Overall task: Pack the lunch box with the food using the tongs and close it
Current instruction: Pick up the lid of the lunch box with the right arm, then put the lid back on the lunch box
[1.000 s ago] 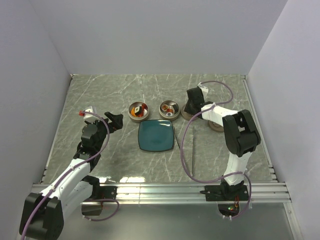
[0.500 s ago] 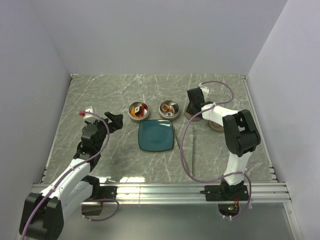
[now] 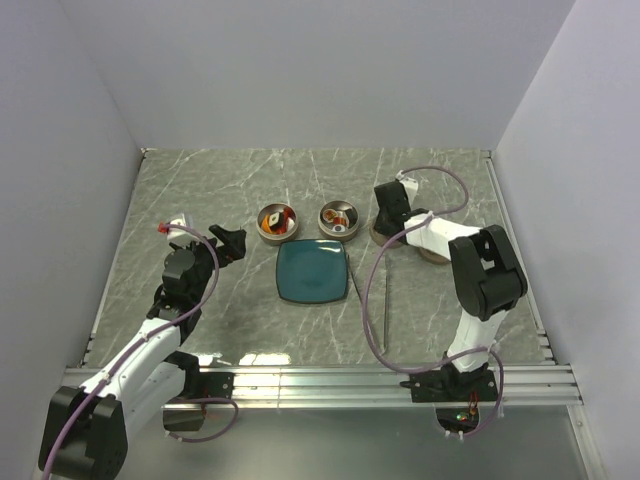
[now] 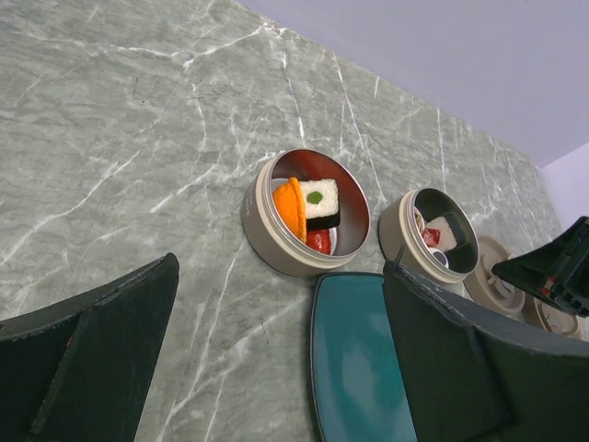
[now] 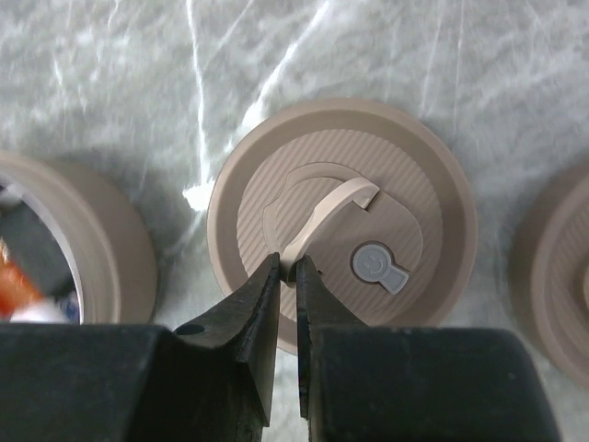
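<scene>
My right gripper (image 5: 287, 262) was clamped on the beige lid handle (image 5: 327, 204) — my left gripper (image 4: 283, 265) hung wide open.

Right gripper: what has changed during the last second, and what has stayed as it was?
The right gripper closed its jaws on the raised handle of the beige lid, and its arm shifted slightly right. The left gripper, tongs, teal plate and food containers stayed put.
</scene>
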